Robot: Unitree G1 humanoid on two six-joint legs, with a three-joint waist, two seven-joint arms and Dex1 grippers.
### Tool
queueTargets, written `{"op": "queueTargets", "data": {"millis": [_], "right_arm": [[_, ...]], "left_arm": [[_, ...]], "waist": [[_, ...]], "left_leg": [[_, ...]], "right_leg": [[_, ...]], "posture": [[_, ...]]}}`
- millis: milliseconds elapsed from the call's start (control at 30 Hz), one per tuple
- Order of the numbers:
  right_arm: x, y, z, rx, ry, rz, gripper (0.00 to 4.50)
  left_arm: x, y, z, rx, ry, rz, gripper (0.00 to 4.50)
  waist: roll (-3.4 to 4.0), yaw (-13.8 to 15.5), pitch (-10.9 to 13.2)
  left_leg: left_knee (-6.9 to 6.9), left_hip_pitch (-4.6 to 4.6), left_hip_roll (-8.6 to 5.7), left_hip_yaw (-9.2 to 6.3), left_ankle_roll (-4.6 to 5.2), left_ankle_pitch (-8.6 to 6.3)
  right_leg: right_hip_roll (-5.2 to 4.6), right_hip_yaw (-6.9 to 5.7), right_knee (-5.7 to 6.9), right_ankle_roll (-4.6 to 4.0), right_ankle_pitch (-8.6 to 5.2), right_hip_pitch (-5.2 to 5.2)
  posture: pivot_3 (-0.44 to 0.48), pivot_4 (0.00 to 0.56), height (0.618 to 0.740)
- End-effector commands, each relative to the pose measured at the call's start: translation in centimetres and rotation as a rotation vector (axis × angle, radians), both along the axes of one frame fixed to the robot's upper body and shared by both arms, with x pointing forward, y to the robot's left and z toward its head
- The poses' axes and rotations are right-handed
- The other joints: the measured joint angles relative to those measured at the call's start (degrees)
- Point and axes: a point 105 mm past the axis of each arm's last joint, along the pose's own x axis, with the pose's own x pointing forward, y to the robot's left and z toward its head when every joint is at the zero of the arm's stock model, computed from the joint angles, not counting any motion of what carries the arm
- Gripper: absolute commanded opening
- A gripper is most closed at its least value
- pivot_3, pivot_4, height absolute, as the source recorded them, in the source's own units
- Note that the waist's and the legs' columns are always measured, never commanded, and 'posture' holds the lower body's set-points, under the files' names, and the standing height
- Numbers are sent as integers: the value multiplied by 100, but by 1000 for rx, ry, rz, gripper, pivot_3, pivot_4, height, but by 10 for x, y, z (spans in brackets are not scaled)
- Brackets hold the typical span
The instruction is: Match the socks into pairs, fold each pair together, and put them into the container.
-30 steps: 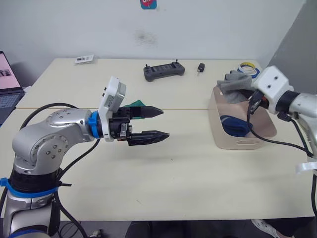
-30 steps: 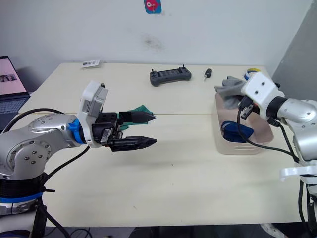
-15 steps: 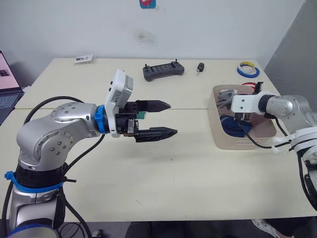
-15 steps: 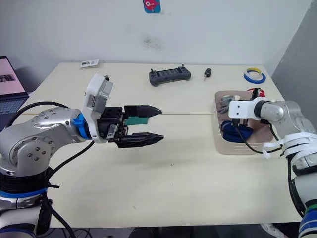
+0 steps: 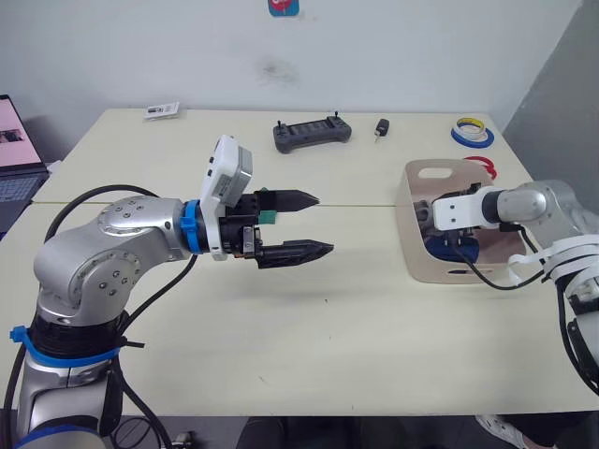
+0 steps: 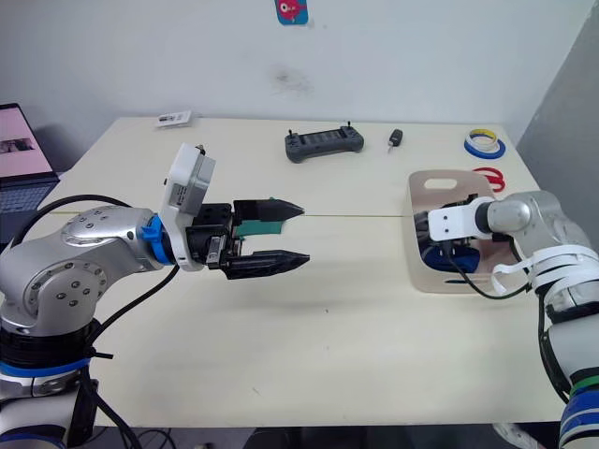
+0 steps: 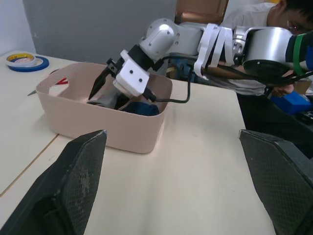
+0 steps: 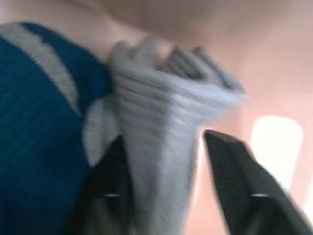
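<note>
Grey pair going into the container

Right gripper, fingers parted around the grey socks, reaches into the container at 3 o'clock beside the blue pair; left gripper hovers wide, empty, before the green socks.

A pale table (seam across it) stands against a white wall.

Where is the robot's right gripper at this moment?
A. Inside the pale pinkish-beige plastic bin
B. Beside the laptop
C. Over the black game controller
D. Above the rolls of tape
A: the right gripper reaches down into the pale pinkish-beige plastic bin, with its fingers around a grey sock next to a dark blue sock.
</note>
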Motion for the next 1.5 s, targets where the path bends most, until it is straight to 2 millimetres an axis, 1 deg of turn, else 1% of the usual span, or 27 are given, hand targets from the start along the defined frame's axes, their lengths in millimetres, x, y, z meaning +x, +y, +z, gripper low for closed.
{"op": "queueTargets", "data": {"millis": [33, 100, 233, 433, 533, 633, 700, 800, 867, 933, 1000, 1067, 1200, 1267, 1333, 1433, 1500], "right_arm": [[0, -1, 35, 56, -43, -3, 3837], [-5, -2, 37, 66, 6, -6, 4487], [-15, -3, 42, 120, 98, -16, 4487], [-20, -6, 64, 238, 106, -69, 4487], [-17, -6, 68, 294, 89, -102, 4487], [-8, -7, 59, 320, 74, -151, 4487], [1, -8, 54, 340, 43, -187, 4487], [10, -5, 41, 360, 41, -221, 4487], [11, -5, 27, 314, 64, -216, 4487], [7, -2, 15, 286, 115, -196, 4487], [1, 1, 9, 278, 162, -175, 4487], [-1, 1, 7, 271, 181, -165, 4487], [2, -1, 17, 265, 133, -167, 4487], [3, -3, 27, 287, 108, -172, 4487], [2, -8, 41, 311, 70, -184, 4487], [-3, -19, 65, 353, -18, -194, 4487], [-10, -20, 82, 419, -97, -162, 4487]], "left_arm": [[-2, -2, 5, -3, -44, -14, 4500], [-1, -2, 5, -2, -46, -13, 4500], [-1, -2, 4, -1, -46, -11, 4500], [-3, -1, 3, -1, -35, -16, 4500], [-5, -2, 2, 4, -27, -28, 4500], [-4, -1, 1, 7, -24, -31, 4500], [-3, -1, -1, 10, -23, -29, 4500], [-2, 0, -4, 19, -21, -23, 4500], [-3, 1, -7, 23, -16, -19, 4500], [-4, 1, -9, 28, -12, -17, 4500], [-5, 3, -11, 33, -6, -11, 4500], [-5, 5, -13, 38, -1, -4, 4500], [-5, 7, -15, 42, -1, 6, 4500], [-3, 10, -15, 44, -12, 25, 4500], [1, 17, -13, 41, -39, 67, 4500], [8, 38, -13, 35, -53, 181, 4500], [15, 60, -19, 58, -66, 301, 4500]], "waist": [[0, -1, 0], [0, 2, 0], [1, 10, 1], [1, 23, 1], [1, 23, 1], [1, 19, 1], [1, 16, 1], [1, 18, 1], [1, 18, 1], [1, 22, 1], [1, 27, 1], [1, 29, 1], [1, 28, 1], [1, 29, 1], [2, 28, 1], [4, 30, 2], [4, 30, 2]], "left_leg": [[0, 0, 0, 1, 0, 0], [0, 0, 1, -1, 0, 0], [-1, -1, 0, -1, 1, 0], [0, -1, 0, -2, 1, -1], [0, 0, 0, -1, 1, -1], [1, 0, 1, -1, 1, -1], [1, 0, 1, 1, 1, -1], [1, 0, -1, 1, 1, 0], [1, 0, -1, 4, 1, 0], [0, -3, -1, 5, 0, 0], [0, -4, 0, 2, 1, 0], [-1, -4, 0, 3, 1, 0], [1, 0, 0, 2, 1, 0], [2, 0, 0, 0, 1, 0], [2, 0, 0, 0, 1, 0], [-2, -2, 0, 3, 1, -1], [-5, -3, 1, 2, 2, -1]], "right_leg": [[0, 0, 0, 0, 0, -1], [0, 0, 0, 0, 0, 0], [0, 0, -1, 0, 0, -1], [-2, 0, 1, 0, 0, -1], [-2, -1, 2, 0, 0, -1], [-2, 0, 2, 0, 0, -1], [-2, 0, 3, 0, 0, -2], [-2, -1, 3, 0, 0, -2], [-2, 0, 3, 0, 0, -3], [-2, -1, 1, 0, 0, -7], [-2, 0, -1, 0, 0, -5], [-2, 0, -1, 0, 0, -5], [-2, -2, 4, 0, 0, -3], [-2, -2, 5, 0, 0, -3], [-2, -2, 5, 0, 0, -3], [-3, -2, 2, -1, 0, -7], [-4, -1, -1, -1, 0, -9]], "posture": [[0, 150, 740], [0, 150, 740], [0, 150, 740], [0, 150, 740], [0, 150, 740], [0, 150, 740], [0, 150, 740], [0, 150, 740], [0, 150, 740], [0, 150, 740], [0, 150, 740], [0, 150, 740], [0, 150, 740], [0, 150, 740], [0, 150, 740], [0, 150, 740], [0, 150, 740]]}}
